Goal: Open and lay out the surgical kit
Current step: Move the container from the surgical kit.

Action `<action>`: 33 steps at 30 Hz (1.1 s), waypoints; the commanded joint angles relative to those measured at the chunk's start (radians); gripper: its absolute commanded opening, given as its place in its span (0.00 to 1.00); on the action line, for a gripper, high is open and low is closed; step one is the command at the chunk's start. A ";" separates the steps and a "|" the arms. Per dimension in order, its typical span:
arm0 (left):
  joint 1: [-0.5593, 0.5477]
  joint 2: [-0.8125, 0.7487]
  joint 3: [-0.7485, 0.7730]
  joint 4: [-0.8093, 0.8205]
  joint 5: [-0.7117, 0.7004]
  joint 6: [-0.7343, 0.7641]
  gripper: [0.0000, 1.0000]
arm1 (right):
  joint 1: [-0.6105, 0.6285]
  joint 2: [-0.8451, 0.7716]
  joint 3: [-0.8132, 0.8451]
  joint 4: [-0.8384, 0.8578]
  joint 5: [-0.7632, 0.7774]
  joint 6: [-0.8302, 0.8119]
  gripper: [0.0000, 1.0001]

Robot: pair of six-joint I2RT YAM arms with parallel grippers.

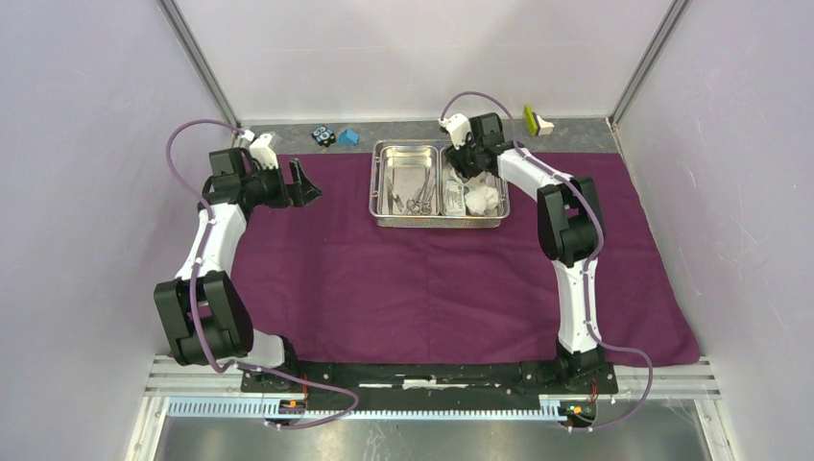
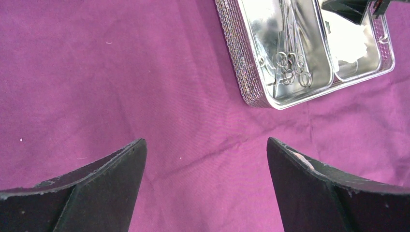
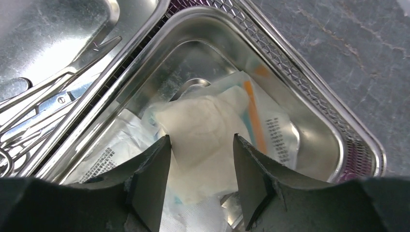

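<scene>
Overhead view: a large purple cloth wrap [image 1: 432, 288] lies spread flat across the grey surface [image 1: 576, 133], filling the middle of the frame. On its upper-centre part stands a shiny two-compartment steel tray [image 1: 439, 224], its mesh-walled base resting on the cloth. The compartment at picture left holds slim metal forceps [image 1: 418, 203] with ring handles, lying in a loose bundle. The compartment at picture right holds white gauze wads [image 1: 485, 199] piled over a white sealed packet [image 3: 273, 133] printed with an orange stripe. The right hand [image 1: 467, 165] reaches down into that right-of-frame compartment. In the right wrist view its two dark fingers [image 3: 150, 183] stand partly apart on either side of the topmost gauze wad, which fills the gap between them; whether they pinch it cannot be told. The left hand [image 1: 305, 182] hangs at upper left of the frame above bare cloth, well apart from the tray, jaws spread fully wide and holding nothing. Beyond the upper edge of the cloth, on the bare surface, sit a small black-and-blue toy-like object [image 1: 323, 135] and, just beside it, a small blue block [image 1: 349, 137]. A yellow-green and white item [image 1: 536, 120] stands at upper right.
</scene>
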 commanded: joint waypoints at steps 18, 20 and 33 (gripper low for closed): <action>-0.220 0.223 0.190 0.095 -0.202 -0.046 0.95 | -0.028 -0.172 -0.070 0.066 -0.164 0.046 0.68; -0.254 0.298 0.263 0.094 -0.221 -0.093 0.91 | -0.028 -0.193 -0.087 0.069 -0.161 0.044 0.68; -0.392 0.674 0.612 0.016 -0.263 -0.265 0.74 | -0.026 -0.183 -0.111 0.073 -0.107 0.010 0.68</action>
